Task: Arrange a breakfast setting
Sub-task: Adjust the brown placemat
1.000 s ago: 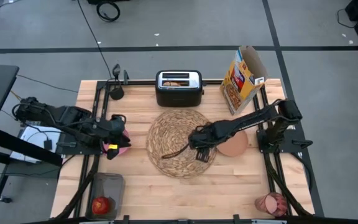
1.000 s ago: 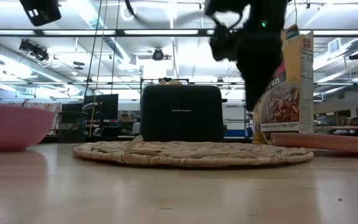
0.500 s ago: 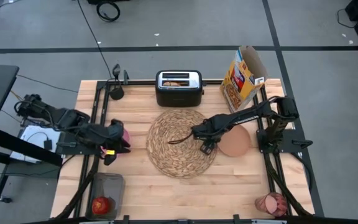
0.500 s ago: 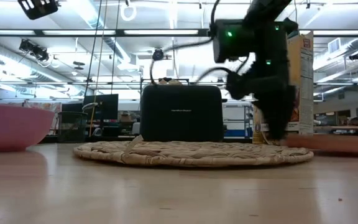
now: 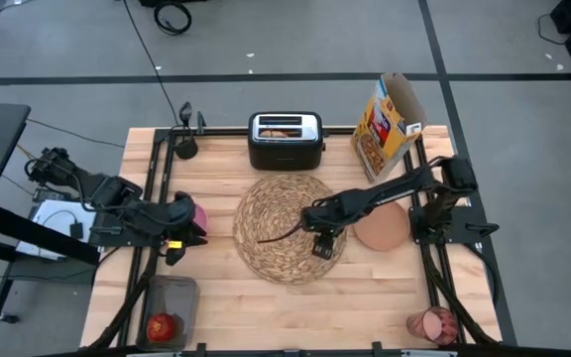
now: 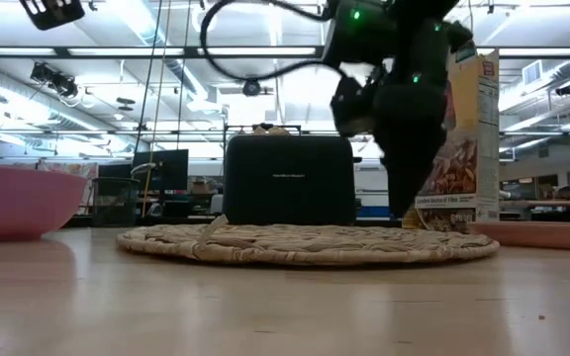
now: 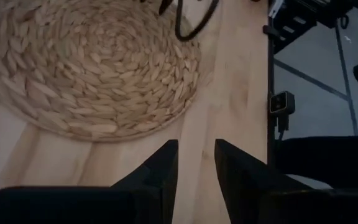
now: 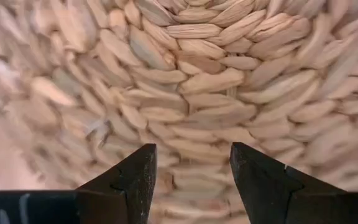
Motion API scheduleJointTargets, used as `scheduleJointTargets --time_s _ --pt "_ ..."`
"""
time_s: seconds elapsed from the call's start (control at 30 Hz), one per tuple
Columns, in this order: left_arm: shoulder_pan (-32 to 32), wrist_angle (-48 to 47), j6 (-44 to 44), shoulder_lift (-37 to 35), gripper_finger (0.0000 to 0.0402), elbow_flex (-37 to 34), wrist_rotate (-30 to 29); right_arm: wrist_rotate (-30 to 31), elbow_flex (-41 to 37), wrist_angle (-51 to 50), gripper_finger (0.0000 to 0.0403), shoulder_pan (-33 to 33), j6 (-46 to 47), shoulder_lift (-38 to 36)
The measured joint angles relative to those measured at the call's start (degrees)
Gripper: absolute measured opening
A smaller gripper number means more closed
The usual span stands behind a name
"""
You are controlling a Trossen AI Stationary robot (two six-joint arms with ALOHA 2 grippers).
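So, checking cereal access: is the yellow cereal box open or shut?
Open: the yellow cereal box stands upright with its top flap raised, seen from above.

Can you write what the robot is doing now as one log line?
right gripper: open, empty, over mat | left gripper: by pink bowl | plate: beside mat

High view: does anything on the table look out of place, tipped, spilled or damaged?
Nothing spilled or damaged. The cereal box stands open-topped beside the toaster, upright. The apple sits in a clear container at the near left corner, the tumbler lies on its side at the near right, away from the placemat.
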Motion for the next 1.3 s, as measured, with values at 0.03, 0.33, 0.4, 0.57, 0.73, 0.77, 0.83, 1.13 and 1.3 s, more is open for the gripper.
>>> scheduleJointTargets --time_s 0.03,0.33,0.4,0.57,0.73,0.77,0.83,1.13,1.3 --pt "-0.09 -0.47 -1.16 0.0 0.0112 0.0 0.12 0.39 0.0 0.75 0.021 0.47 0.34 0.85" --pt "-4.41 -7.83 -9.81 0.0 0.0115 0.0 1.8 -0.89 0.06 -6.11 0.021 4.59 1.08 2.11" --pt "-5.85 -9.67 -11.53 0.0 0.0123 0.0 1.8 -1.05 -0.02 -7.87 0.021 4.86 1.88 1.51" --pt "-8.1 -16.33 -17.86 0.49 0.0155 -0.03 -1.15 1.81 3.85 -8.01 0.021 4.92 2.31 -1.59" --pt "-8.83 -19.92 -20.23 2.12 0.0169 -0.09 -1.59 1.9 5.36 -6.57 0.021 4.86 0.24 -1.8" --pt "-8.99 -19.82 -20.24 2.39 0.0169 -0.09 -1.61 1.92 5.18 -6.36 0.021 5.1 -1.06 -1.28" --pt "-9.22 -19.84 -20.23 3.13 0.0168 -0.09 -1.74 1.95 4.15 -6.14 0.021 5.41 -3.17 -0.1" --pt "-9.37 -19.96 -20.25 6.33 0.0167 -0.09 -4.72 1.97 3.66 0.79 0.021 3.98 -9.26 6.14" --pt "-9.39 -20.29 -22.61 6.36 0.0167 -0.09 -4.76 2.6 4.03 2.99 0.021 2.83 -8.53 5.98"
